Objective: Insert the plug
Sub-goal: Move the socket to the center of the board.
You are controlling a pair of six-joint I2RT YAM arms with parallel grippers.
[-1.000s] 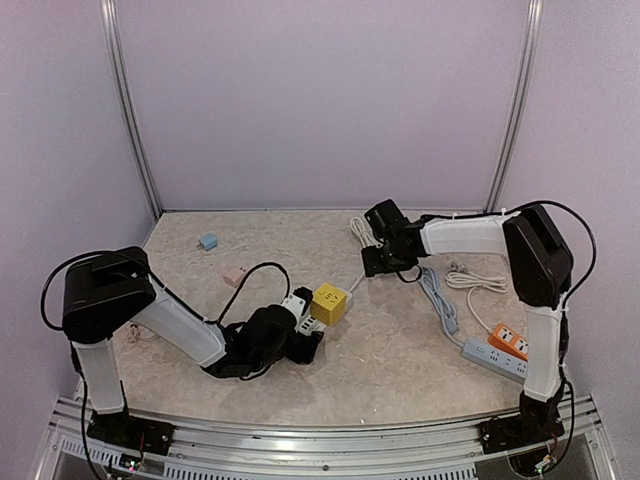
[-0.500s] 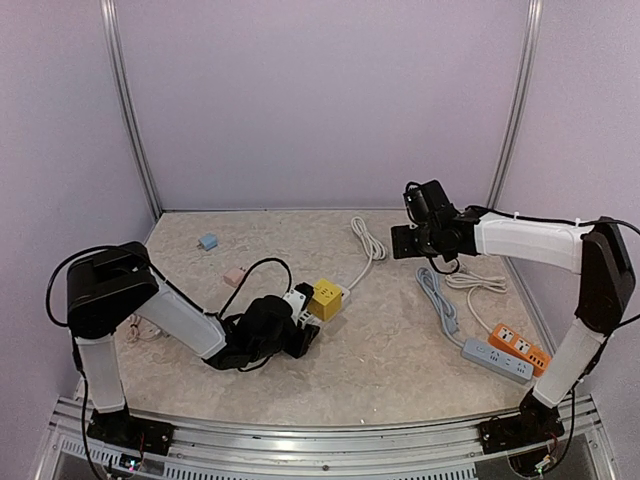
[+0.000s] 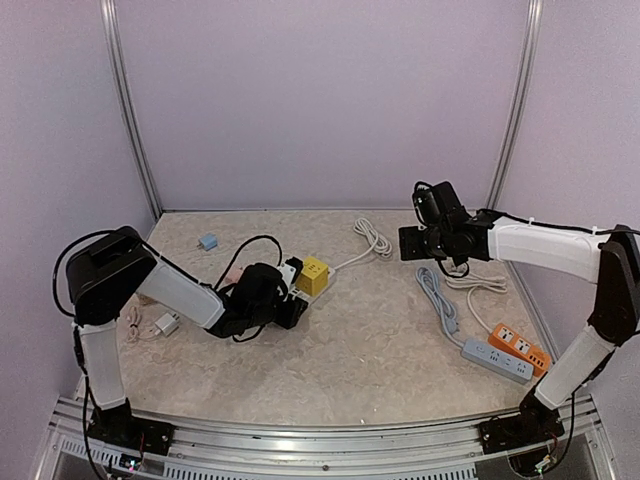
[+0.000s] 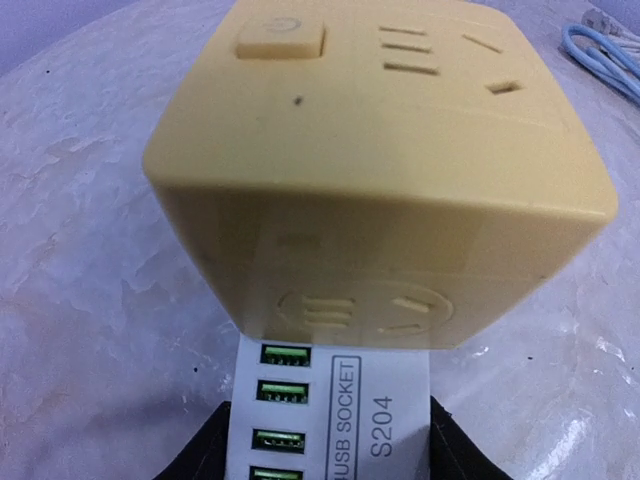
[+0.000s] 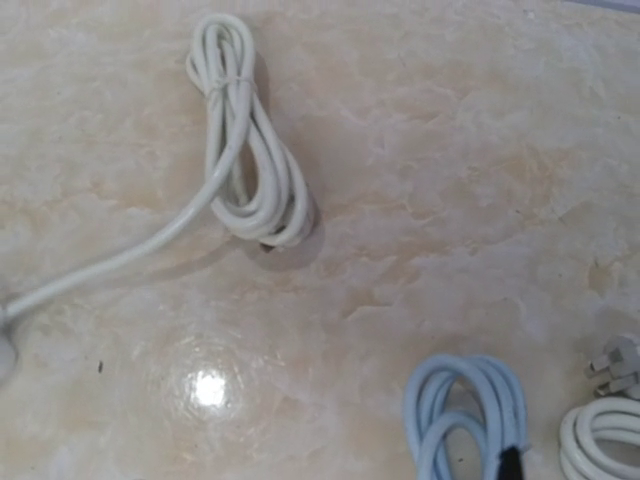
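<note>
A yellow cube socket (image 3: 313,275) lies left of the table's middle, and its white cord runs to a tied bundle (image 3: 372,235). In the left wrist view the cube (image 4: 380,170) fills the frame. A white USB socket adapter (image 4: 335,410) butts against its lower face. My left gripper (image 4: 335,445) is shut on that adapter, with a black finger (image 4: 215,450) on each side; from above the gripper (image 3: 288,300) lies low beside the cube. My right gripper (image 3: 425,243) hovers above the table right of the cord bundle (image 5: 245,150); its fingers show from above.
A blue cable coil (image 3: 438,295), a white cable with plug (image 3: 475,280), a grey power strip (image 3: 495,360) and an orange socket (image 3: 520,343) lie at the right. A blue adapter (image 3: 208,241), a pink one (image 3: 235,272) and a white charger (image 3: 165,323) lie at the left.
My left gripper has slid the adapter and yellow cube back and to the left. My right arm has swung right, away from the cube's cord, and stretched out.
</note>
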